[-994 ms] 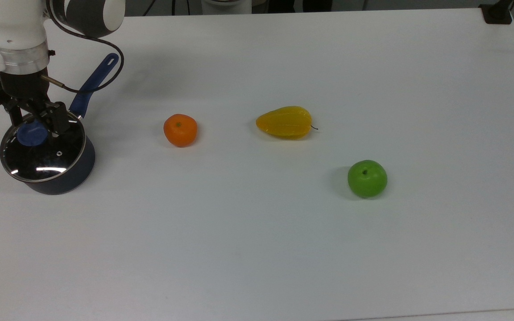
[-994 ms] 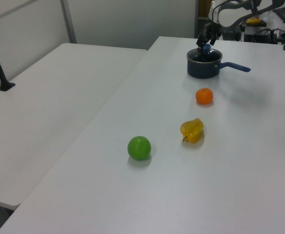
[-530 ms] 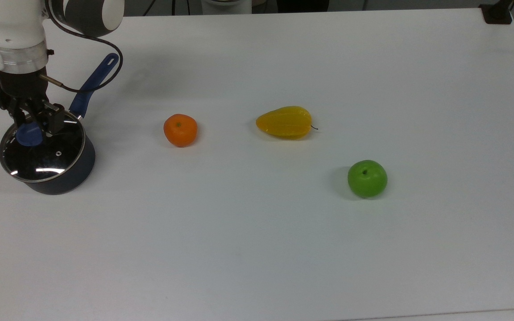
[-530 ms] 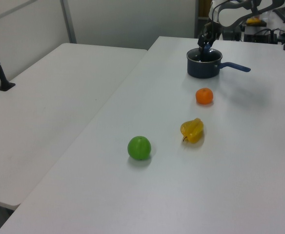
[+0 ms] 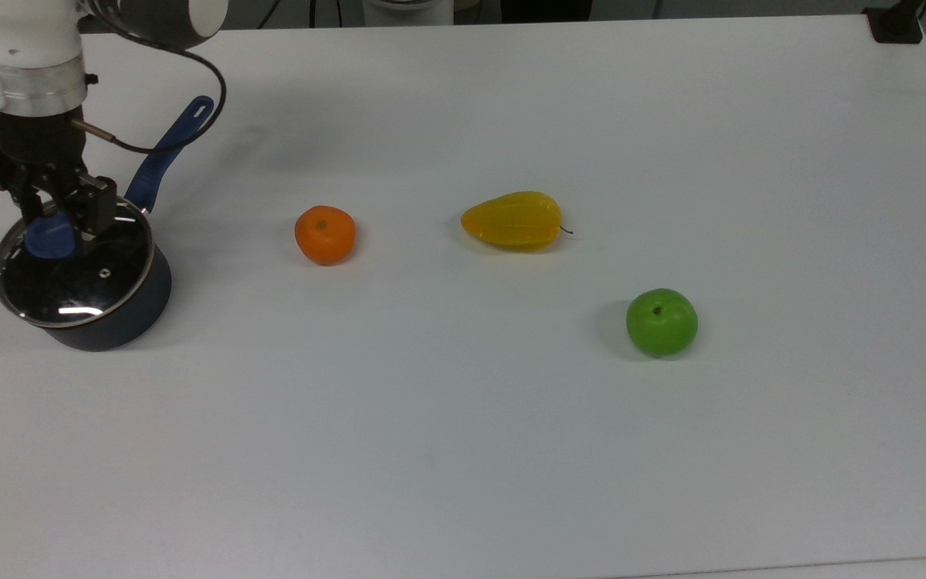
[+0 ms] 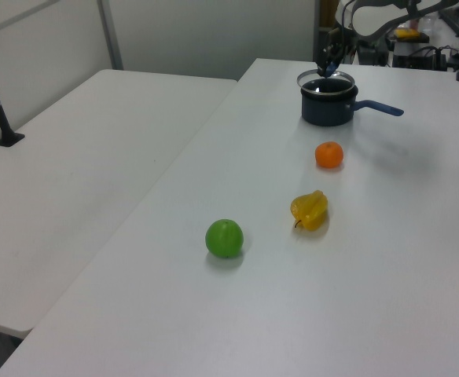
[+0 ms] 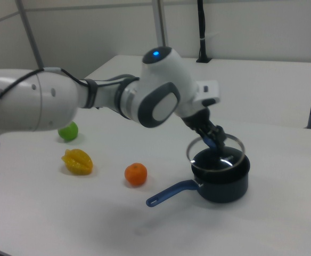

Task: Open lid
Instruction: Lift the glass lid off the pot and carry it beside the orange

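Already the lid (image 5: 71,269), a round glass disc with a metal rim and a blue knob (image 5: 50,238), hangs just above the dark blue saucepan (image 5: 121,310) at the top view's left edge, on a white table (image 5: 511,442). The gripper (image 5: 53,211) comes down from above with its two black fingers closed on the knob, so the lid hangs from the arm. From the right view, the lid (image 7: 215,151) floats slightly above the pan's rim and tilts a little, with a visible gap between the two; in the left view it (image 6: 325,79) also sits clear of the pan's top. The pan's long blue handle (image 5: 170,149) points away toward the top view's upper right. Three pieces of toy fruit lie well apart from the pan: an orange (image 5: 325,234) nearest it, a yellow starfruit (image 5: 513,219) farther along, and a green apple (image 5: 661,322) farthest. By the look of it, the grasp and the first lift are done. What seems left is to carry the lid clear of the pan and perhaps set it down on the table.
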Tool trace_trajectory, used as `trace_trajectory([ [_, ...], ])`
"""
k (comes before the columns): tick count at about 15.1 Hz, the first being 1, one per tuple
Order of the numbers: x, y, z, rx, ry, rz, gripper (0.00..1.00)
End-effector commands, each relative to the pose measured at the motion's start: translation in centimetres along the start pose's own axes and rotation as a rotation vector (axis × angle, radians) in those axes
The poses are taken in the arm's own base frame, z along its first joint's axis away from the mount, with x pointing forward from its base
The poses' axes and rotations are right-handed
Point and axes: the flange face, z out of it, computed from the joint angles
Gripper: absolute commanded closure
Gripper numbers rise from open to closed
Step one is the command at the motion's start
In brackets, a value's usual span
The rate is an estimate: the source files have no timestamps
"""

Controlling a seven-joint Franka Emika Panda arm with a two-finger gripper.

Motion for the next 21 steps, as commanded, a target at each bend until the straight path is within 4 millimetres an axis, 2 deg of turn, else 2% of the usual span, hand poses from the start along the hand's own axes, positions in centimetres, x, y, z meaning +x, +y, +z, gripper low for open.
trace_trajectory([
  [1,-2.2,-5.8,-2.5,0.028,0.001,-0.091,0.48],
  [5,-3.9,-12.0,-2.3,-0.005,-0.004,-0.090,0.48],
  [9,-6.9,-18.9,-1.9,0.031,-0.029,-0.102,0.48],
  [12,-8.6,-23.5,-2.6,0.077,-0.038,-0.096,0.48],
  [17,-13.4,-29.9,-1.5,0.077,-0.080,-0.163,0.48],
  [21,-15.8,-33.2,-0.2,0.069,-0.096,-0.188,0.48],
])
